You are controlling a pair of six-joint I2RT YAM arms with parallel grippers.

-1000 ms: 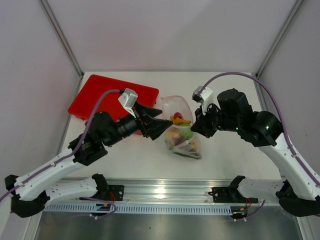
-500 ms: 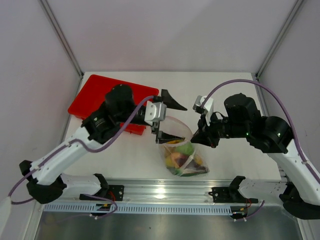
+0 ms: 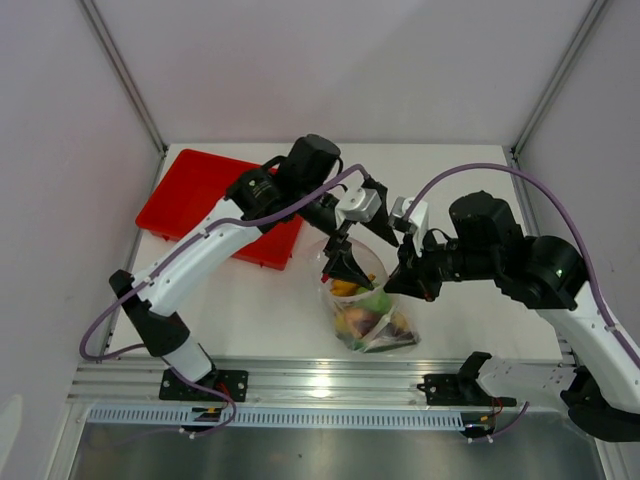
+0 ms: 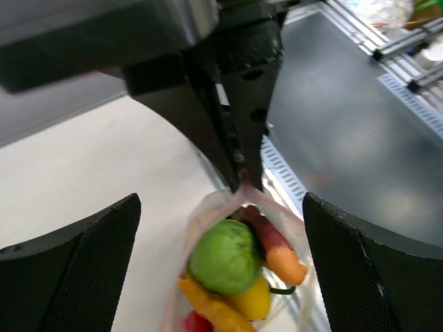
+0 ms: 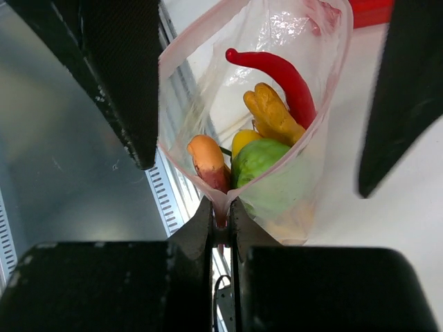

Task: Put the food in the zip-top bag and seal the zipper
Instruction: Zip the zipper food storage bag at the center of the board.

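My right hand [image 5: 221, 220] clamps one corner of the zipper [image 5: 160, 76]; my left hand [image 3: 362, 248], spread wide, straddles the zip-top bag's [image 3: 372, 318] open mouth opposite.

We see the right pincer [image 5: 221, 225] pinching the zip-top bag [image 5: 197, 97] at its pink zipper [image 5: 160, 83]. Inside the bag lie a green lime [image 5: 259, 159], a red pepper [image 5: 284, 76] and yellow pieces [image 5: 273, 114].

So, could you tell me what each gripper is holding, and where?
Right gripper pinches the zip-top bag at one end of its zipper; left gripper is open, holding nothing.
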